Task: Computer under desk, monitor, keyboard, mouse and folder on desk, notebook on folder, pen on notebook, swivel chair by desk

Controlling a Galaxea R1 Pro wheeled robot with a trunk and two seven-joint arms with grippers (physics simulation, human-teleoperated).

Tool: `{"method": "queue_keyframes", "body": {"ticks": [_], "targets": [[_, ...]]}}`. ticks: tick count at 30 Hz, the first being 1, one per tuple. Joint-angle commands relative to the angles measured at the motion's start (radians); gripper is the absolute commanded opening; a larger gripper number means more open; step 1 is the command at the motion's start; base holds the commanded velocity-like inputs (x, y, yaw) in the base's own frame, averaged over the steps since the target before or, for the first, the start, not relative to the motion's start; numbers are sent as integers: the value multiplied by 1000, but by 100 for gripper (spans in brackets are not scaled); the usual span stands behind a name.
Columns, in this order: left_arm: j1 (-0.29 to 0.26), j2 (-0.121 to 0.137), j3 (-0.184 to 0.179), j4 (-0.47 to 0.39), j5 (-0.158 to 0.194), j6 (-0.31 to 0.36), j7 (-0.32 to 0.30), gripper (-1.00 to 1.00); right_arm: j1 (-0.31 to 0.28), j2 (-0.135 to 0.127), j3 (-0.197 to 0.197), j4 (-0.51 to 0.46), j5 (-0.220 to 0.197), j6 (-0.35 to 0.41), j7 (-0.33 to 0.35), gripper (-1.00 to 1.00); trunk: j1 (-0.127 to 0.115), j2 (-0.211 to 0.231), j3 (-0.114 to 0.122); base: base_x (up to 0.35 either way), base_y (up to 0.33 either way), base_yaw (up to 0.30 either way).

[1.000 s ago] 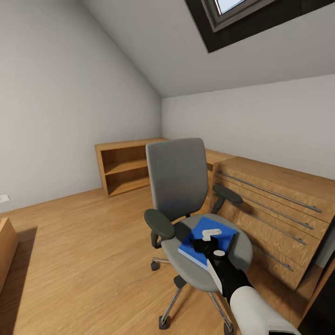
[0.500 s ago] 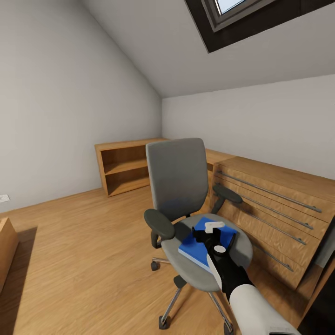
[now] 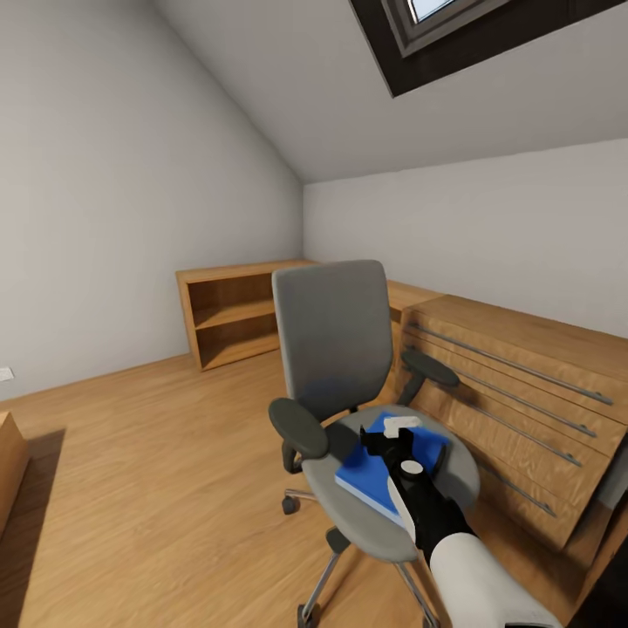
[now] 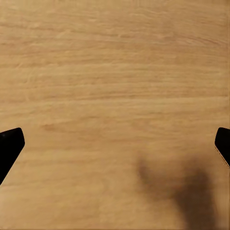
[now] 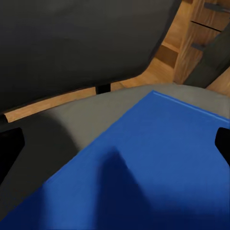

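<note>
From the head camera, the grey-upholstered swivel chair with black armrests and a chrome wheeled base (image 3: 336,349) stands on the light wooden plank floor (image 3: 157,453), just beside a light wooden drawer chest with long metal handles (image 3: 523,384). A low open wooden shelf unit (image 3: 228,316) sits against the far wall. The flat bright blue rectangular folder (image 3: 371,475) lies on the chair seat. The right arm, white and black, reaches over the seat, and its black right gripper (image 3: 390,440) hangs above the folder; how far its jaws are spread cannot be told from here.

The left wrist camera looks straight onto the plank floor. The left gripper (image 4: 115,143) has its two dark fingertips (image 4: 9,146) at opposite edges of the picture, spread wide, with nothing between them.

The right wrist camera looks down on the blue folder, lying on the grey seat below the chair's dark backrest. The right gripper's black fingertips (image 5: 10,146) stand wide apart, nothing clasped between them.
</note>
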Motion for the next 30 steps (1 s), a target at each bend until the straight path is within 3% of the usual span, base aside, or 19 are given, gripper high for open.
{"method": "queue_keyframes", "body": {"ticks": [1, 18, 30], "targets": [[0, 0, 2, 0, 10, 0, -8, 100, -1, 1, -5, 0, 10, 3, 0, 100, 0, 0, -1, 199, 0, 0], [0, 0, -1, 0, 10, 0, -9, 100, -1, 0, -5, 2, 12, 50, 0, 100, 0, 0, -1, 150, 0, 0], [0, 0, -1, 0, 10, 1, -9, 100, -1, 1, -2, 9, 13, 168, 0, 100, 0, 0, -1, 9, 0, 0]]}}
